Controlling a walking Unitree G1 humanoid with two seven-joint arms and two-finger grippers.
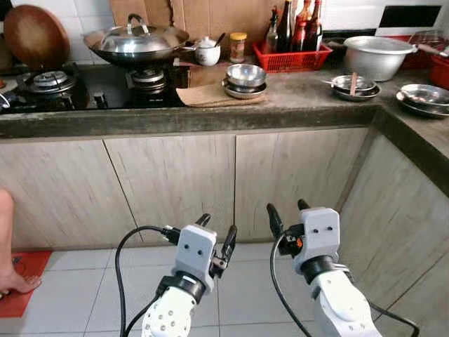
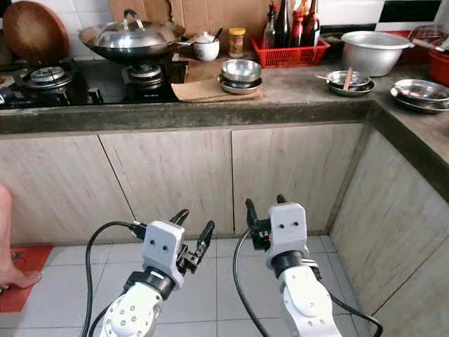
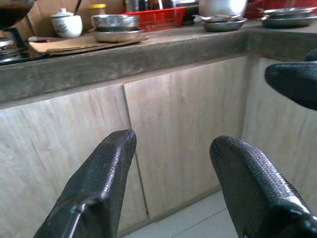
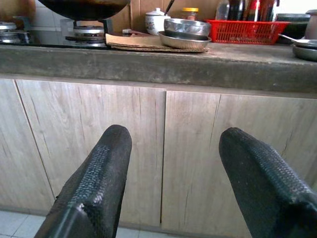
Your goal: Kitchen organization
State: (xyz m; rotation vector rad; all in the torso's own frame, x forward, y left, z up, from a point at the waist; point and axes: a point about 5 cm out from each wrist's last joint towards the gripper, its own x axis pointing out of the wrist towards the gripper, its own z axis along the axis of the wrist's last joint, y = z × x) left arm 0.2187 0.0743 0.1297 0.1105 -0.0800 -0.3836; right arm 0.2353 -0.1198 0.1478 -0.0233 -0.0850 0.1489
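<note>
A home kitchen: a grey stone counter runs along the wall and turns a corner on the robot's right, with pale wood cabinet doors beneath it and a tiled floor below. On the left part of the counter sits a gas hob with a lidded steel wok over the second burner. Beside it, a stack of steel bowls rests on a flat piece of cardboard. Behind them stand a white lidded pot and a small jar, then a red basket of sauce bottles. Farther right are a large metal basin, a shallow steel dish with what looks like a wooden stick lying across it, and more steel plates at the corner.

The left tool and the right tool are both held out in front of the counter, at about the height of its top, fingers spread and holding nothing. A person's bare foot stands on a red mat at the far left.

Nothing has been taken up; the likely work is the loose steelware. The bowls should be light and rigid but slick, and stacked ones may slide apart. Pinching a rim, one finger inside and one outside, seems the safest hold. The bottles are glass and heavier, best taken at the neck.
</note>
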